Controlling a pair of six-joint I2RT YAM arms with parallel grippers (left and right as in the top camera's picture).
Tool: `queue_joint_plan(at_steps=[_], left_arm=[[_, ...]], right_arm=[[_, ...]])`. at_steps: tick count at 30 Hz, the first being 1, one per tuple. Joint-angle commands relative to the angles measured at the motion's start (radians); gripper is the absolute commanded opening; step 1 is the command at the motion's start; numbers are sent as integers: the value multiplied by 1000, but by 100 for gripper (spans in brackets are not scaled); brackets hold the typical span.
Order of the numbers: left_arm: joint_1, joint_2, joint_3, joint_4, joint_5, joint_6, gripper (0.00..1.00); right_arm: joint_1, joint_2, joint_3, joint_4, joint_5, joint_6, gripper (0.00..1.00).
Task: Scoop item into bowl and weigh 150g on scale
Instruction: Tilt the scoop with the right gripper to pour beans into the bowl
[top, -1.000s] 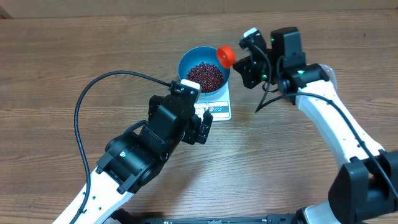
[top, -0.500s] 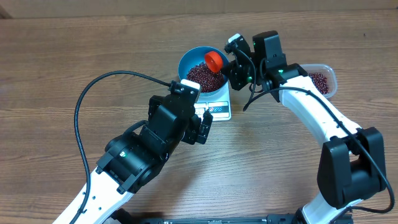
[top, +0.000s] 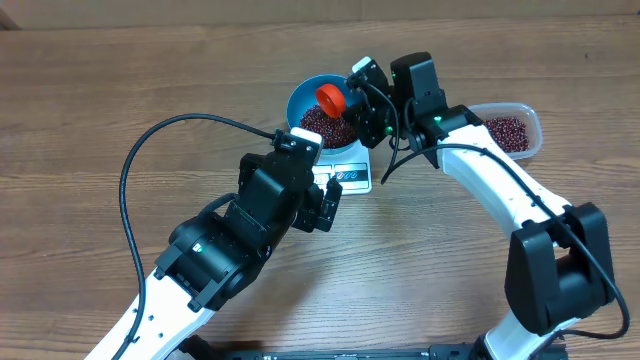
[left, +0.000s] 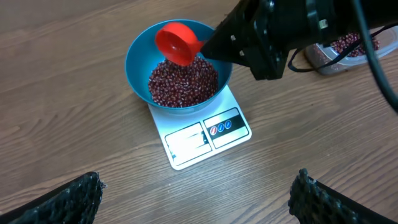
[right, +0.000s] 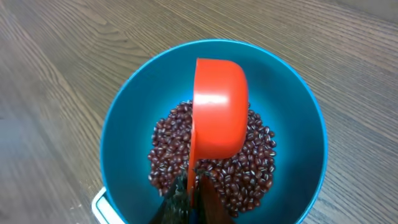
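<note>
The blue bowl (top: 300, 100) (left: 138, 59) (right: 124, 118) stands on the white scale (top: 352, 177) (left: 205, 134), partly filled with dark red beans (top: 322, 122) (left: 183, 84) (right: 249, 168). My right gripper (top: 355, 100) (right: 194, 186) is shut on the handle of a red scoop (top: 330, 97) (left: 177, 43) (right: 217, 115), held turned over above the beans inside the bowl. My left gripper (top: 328, 205) (left: 199, 199) hovers wide open over bare table just in front of the scale, nothing between its fingers (left: 62, 202).
A clear plastic tub (top: 510, 133) (left: 348, 46) with more beans sits to the right of the bowl, behind the right arm. A black cable (top: 150, 150) loops over the table on the left.
The right arm has swung left, carrying the red scoop from beside the bowl's right rim to over the beans inside it. The tub has come into view. The left arm has not moved.
</note>
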Motion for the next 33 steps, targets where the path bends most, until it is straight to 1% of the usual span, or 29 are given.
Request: queue_joint_plan(at_steps=[1,9,12,21,28,33], left_arm=[[7,5,15,3,1,-21,99],[7,5,15,3,1,-21,99],[7,5,15,3,1,-21,99],[7,5,15,3,1,-21,99],[7,5,15,3,1,-21,99],[7,5,15,3,1,-21,99]], right_arm=[[5,36,14,1,50,-27,4],[5,47,12,-3,76,-30,4],[5,47,8,-8,80,-79,4],[5,47,8,-49,86,-79,4],[22,47,8,-76,8,-77,4],[32,47,8,-71,-111,-75,4]])
